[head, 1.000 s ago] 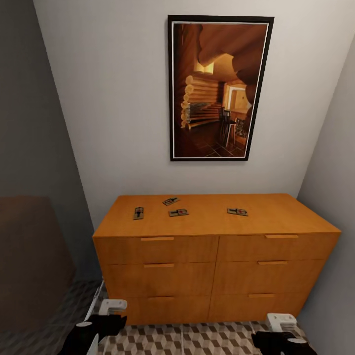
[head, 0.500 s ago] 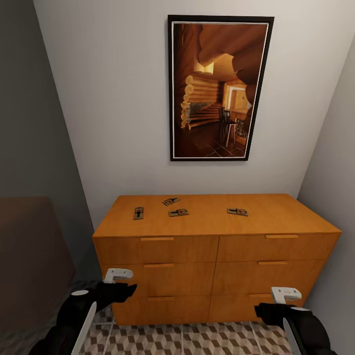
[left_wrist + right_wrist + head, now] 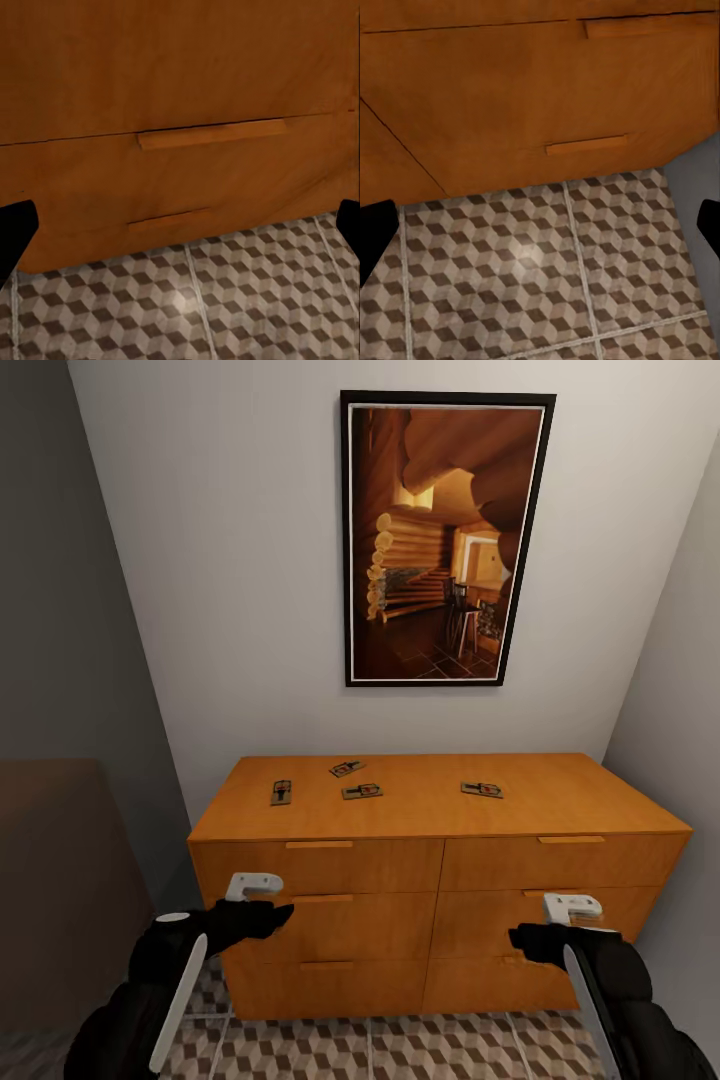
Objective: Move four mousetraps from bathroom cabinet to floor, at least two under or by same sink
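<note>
All four mousetraps lie untouched on top of the cabinet (image 3: pixel 440 880), leaving the whole job ahead: none has been picked up, none has reached the bathroom floor (image 3: pixel 400 1050), and the sink under or beside which at least two must end is nowhere among the things in front of the robot. In the head view the traps are small flat tan boards with dark metal parts, spread across the rear half of the orange-brown top: the left mousetrap (image 3: pixel 281 792) near the left edge, the rear mousetrap (image 3: pixel 346 768) closest to the wall, the middle mousetrap (image 3: pixel 362 791) just in front of it, and the right mousetrap (image 3: pixel 482 790) well apart from the other three, a little right of centre. The cabinet itself is a low, wide chest of six drawers in two columns, each with a slim handle, all shut, standing against a white wall below a framed picture (image 3: pixel 447 538) of a log interior. The left gripper (image 3: pixel 262 915) and the right gripper (image 3: pixel 530 940) are raised in front of the drawer fronts, below the level of the top, holding nothing; each wrist view shows dark fingertips far apart at the frame's edges, so both claws stand spread wide. The left wrist camera looks at the lower drawers and the cube-patterned tiles beneath, as does the right wrist camera.
</note>
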Robot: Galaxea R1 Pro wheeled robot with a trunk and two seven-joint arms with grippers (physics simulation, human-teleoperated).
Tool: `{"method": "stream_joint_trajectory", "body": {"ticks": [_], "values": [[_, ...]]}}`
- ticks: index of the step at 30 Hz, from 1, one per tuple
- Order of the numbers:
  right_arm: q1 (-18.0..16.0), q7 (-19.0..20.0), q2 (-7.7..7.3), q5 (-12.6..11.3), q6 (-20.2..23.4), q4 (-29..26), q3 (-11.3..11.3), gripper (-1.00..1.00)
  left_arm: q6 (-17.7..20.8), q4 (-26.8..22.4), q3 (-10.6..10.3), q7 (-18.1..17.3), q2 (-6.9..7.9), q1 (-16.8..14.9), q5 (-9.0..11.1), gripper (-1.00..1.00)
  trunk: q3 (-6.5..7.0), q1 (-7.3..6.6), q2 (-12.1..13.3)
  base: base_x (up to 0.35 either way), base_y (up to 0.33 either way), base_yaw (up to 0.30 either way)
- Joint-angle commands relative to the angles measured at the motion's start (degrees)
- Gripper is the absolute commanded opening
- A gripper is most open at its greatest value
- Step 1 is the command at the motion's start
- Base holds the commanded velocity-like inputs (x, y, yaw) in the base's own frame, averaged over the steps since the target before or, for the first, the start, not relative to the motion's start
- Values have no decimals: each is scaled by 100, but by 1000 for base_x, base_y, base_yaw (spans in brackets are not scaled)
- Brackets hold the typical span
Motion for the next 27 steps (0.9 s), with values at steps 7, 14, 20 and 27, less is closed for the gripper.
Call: {"method": "stream_joint_trajectory", "body": {"ticks": [7,14,20,27], "values": [[-331,7,-2,26,27,-11,3,100,258,-14,5,-78,-115,-349,-4,100,-7,0,-4,0,0,0],[-589,7,-8,26,27,-18,-3,100,534,-20,3,-93,-314,-668,-2,100,-7,0,-4,0,0,0],[-756,7,-26,26,27,-21,-10,100,718,-32,3,-95,-393,-869,-1,100,-7,0,-4,0,0,0],[-966,7,-180,26,27,-26,-30,100,842,-96,3,-96,-412,-1086,7,100,-7,0,-4,0,0,0]]}}
